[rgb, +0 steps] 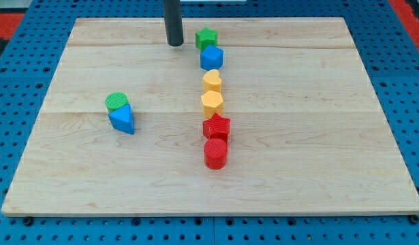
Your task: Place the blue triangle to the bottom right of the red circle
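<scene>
Wooden bench (pixel 73 170) on blue pegboard | your end effector is a bare rod, nothing to open or close, my tip (pixel 175 44) at 12 o'clock | blue triangle (pixel 122 120) at 9 o'clock, touching green cylinder (pixel 116 102) | red circle (pixel 215 153) well apart, centre-low.

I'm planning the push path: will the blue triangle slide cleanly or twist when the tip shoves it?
The blue triangle looks rigid with a flat base, so it should slide, not roll. Off-centre contact on an angled face would probably twist it. The green cylinder touches it and may get dragged along.
</scene>
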Robot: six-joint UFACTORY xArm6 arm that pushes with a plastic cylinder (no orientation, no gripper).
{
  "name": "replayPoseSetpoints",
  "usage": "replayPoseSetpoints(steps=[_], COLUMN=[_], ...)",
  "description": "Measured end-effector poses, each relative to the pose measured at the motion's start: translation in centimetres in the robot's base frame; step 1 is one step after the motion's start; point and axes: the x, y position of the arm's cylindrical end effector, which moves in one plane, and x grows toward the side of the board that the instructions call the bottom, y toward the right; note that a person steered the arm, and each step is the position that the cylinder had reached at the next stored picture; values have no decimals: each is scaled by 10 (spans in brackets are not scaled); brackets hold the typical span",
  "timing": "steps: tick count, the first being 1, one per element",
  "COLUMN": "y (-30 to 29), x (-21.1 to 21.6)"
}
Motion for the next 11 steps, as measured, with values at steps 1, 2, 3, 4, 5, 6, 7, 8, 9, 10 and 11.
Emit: replayPoseSetpoints(steps=[1, 2, 3, 4, 5, 6, 7, 8, 9, 10, 11], y=[22, 43, 49, 46, 4, -31, -53, -81, -84, -83, -88], x=[-5, -5, -18, -26, -7, 18, 50, 86, 127, 161, 195])
